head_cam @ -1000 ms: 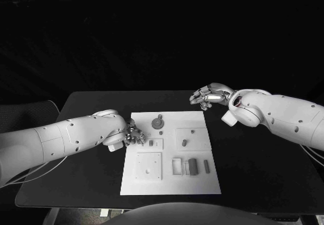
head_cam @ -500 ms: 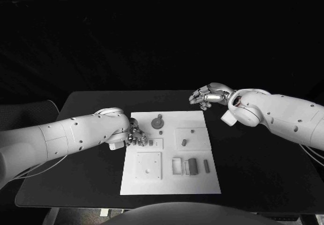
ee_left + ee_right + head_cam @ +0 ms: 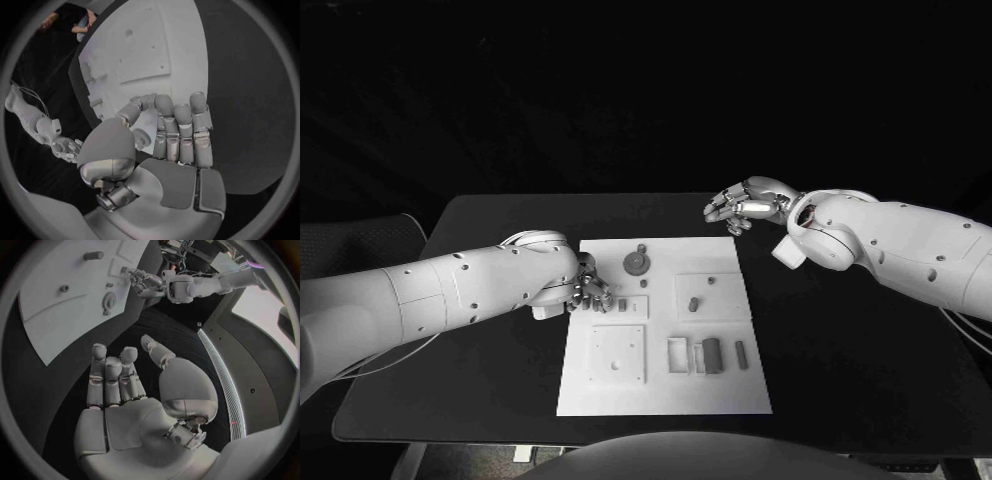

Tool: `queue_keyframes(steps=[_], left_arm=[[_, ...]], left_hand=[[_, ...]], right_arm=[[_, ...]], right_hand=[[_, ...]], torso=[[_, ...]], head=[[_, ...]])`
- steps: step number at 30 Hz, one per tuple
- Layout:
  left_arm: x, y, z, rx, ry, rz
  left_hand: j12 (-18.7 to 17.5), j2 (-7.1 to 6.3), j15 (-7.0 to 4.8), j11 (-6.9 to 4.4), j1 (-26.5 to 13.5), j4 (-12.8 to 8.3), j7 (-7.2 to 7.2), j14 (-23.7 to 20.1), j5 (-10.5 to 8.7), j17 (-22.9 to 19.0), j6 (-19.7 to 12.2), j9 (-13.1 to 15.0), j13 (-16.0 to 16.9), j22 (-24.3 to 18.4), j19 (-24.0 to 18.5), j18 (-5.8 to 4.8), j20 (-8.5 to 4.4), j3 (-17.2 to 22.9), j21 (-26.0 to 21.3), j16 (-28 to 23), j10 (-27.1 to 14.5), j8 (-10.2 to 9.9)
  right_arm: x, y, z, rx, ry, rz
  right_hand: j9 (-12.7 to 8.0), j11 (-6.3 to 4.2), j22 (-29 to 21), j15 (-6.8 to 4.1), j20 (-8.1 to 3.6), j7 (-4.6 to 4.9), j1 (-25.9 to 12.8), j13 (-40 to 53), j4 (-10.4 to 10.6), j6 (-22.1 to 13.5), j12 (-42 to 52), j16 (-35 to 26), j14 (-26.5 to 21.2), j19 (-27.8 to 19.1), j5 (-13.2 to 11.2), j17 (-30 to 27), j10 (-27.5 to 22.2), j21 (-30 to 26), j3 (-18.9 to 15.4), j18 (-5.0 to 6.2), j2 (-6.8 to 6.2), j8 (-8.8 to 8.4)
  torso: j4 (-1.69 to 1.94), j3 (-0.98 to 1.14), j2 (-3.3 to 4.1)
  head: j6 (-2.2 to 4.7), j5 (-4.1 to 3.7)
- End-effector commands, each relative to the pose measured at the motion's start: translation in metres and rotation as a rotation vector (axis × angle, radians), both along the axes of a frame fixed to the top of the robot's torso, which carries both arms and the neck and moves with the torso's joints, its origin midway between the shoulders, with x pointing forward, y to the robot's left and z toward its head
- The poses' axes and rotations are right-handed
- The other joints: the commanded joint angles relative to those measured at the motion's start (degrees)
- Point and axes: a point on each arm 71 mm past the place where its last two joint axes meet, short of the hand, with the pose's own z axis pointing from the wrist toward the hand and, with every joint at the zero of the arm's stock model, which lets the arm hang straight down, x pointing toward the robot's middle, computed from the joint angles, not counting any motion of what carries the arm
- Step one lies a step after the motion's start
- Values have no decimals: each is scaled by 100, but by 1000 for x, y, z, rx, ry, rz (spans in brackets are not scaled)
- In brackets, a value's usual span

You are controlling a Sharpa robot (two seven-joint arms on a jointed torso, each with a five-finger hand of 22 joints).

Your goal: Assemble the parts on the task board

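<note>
The white task board [image 3: 661, 385] lies in the middle of the black table. On it are a round grey part [image 3: 636, 262], a small part [image 3: 625, 304], two pegs [image 3: 692, 302] and a dark block [image 3: 711, 354] beside a thin bar [image 3: 741, 353]. My left hand [image 3: 586, 292] hovers at the board's left edge with its fingers over the rim; the left wrist view shows the fingers [image 3: 178, 130] bent, with the thumb tip closed against the index finger. My right hand [image 3: 750, 205] hangs over the table beyond the board's far right corner, fingers [image 3: 112, 375] loosely extended and holding nothing.
Bare black table [image 3: 862, 340] surrounds the board on all sides. The board [image 3: 62, 295] and its round part [image 3: 109, 301] appear in the right wrist view, with my left hand [image 3: 147, 280] beyond them. A square raised plate [image 3: 617, 355] sits on the board's near left.
My left arm has shifted slightly toward the board, bringing the hand a little further over its left edge. The right arm has not moved.
</note>
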Motion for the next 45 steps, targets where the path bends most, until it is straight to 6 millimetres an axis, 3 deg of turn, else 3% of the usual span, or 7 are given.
queue_keyframes(steps=[1, 23, 45], left_arm=[[3, -1, 2, 14, -40, -1], [4, -5, 2, 14, -41, -11], [2, -5, 0, 39, -29, -40]], left_hand=[[39, 319, 8, -45, 374, -228, 6, 48, 34, 7, 46, 10, 9, 136, 33, 99, 3, 220, 22, 30, 3, 19], [55, 331, -2, -51, 341, -184, 1, 61, 57, 5, 54, 20, 13, 131, 39, 99, -3, 207, 44, 40, 11, 29], [61, 319, -3, -51, 324, -168, 1, 56, 60, 3, 50, 27, 15, 129, 31, 98, -5, 197, 50, 40, 6, 32]], right_arm=[[-1, 2, 0, 4, 6, 17], [-1, 2, 0, 4, 6, 18], [-1, 2, -1, 5, 8, 19]], right_hand=[[-8, 217, 87, 7, 12, 228, -44, -5, 23, 259, 19, -24, -52, 38, -6, -10, -972, -21, 5, 80, 4, -32], [-8, 217, 88, 7, 11, 228, -43, -8, 21, 258, 20, -24, -52, 37, -6, -11, -972, -22, 6, 80, 4, -33], [-8, 217, 88, 7, 11, 228, -43, -10, 21, 259, 22, -23, -52, 37, -6, -11, -973, -22, 7, 80, 5, -34]], torso=[[1, -3, 1], [-2, 3, 1], [0, -4, 1]], head=[[1, -2], [-6, -9], [-22, -11]])
